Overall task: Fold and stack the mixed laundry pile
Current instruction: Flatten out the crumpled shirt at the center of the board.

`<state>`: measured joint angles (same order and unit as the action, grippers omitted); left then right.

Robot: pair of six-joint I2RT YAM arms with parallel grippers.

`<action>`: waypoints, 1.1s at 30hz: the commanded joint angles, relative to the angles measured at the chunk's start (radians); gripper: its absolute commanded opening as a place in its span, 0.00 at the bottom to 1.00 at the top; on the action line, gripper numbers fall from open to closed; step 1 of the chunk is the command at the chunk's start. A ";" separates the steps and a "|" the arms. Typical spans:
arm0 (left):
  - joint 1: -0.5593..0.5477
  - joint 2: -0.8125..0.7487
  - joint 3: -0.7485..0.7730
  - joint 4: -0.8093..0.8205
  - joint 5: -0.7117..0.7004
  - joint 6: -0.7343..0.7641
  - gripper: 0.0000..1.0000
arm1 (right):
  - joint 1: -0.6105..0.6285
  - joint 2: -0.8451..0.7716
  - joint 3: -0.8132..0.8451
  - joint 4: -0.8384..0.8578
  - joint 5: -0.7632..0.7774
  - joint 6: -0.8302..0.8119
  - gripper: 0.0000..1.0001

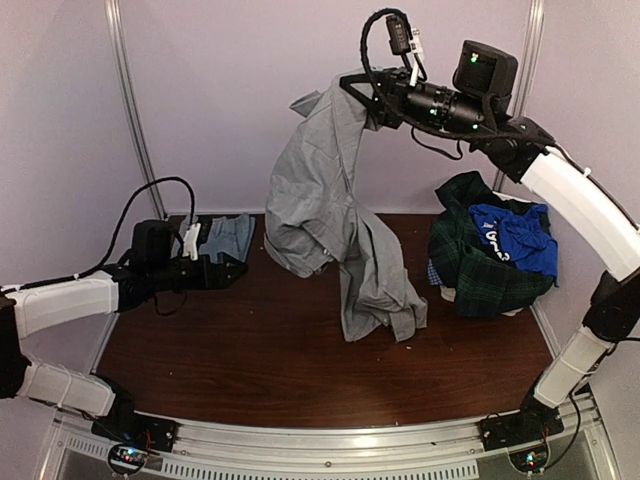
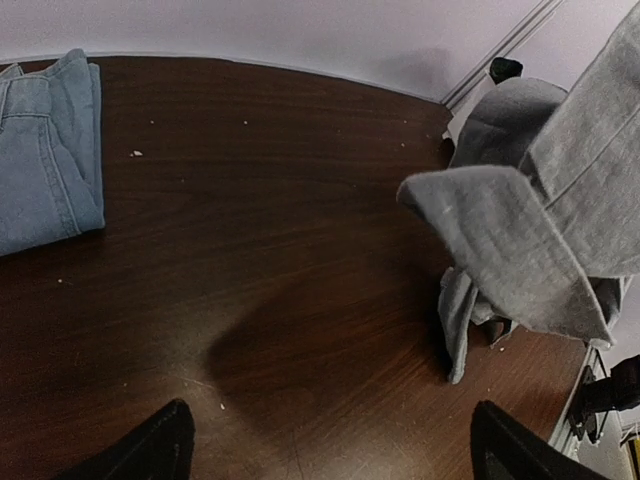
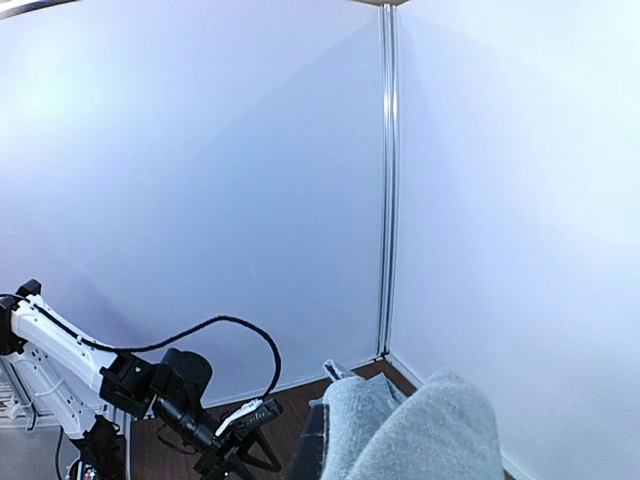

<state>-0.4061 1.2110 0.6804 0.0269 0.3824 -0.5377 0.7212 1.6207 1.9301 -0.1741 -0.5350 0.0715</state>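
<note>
Left gripper hung low over the table, fingers spread wide with nothing between them; folded blue denim garment lay flat at back left; right gripper was raised high, clenched on a grey shirt, its lower end resting on the wood; mixed laundry pile sat heaped at back right, just right of the shirt.

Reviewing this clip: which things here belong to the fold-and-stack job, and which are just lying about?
Job:
grey shirt, held up by the right claw
mixed laundry pile, back right of the table
folded blue-grey garment, back left

Lying about:
pale crumbs on the tabletop
</note>
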 commanded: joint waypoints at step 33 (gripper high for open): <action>-0.092 0.352 0.769 0.082 0.291 -0.008 0.00 | -0.205 -0.112 0.143 -0.110 -0.146 0.082 0.00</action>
<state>-0.5606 1.6520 1.3735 0.4606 0.6815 -0.6941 0.4786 1.4921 2.0853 -0.3149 -0.5144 0.0612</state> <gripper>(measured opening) 0.029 0.008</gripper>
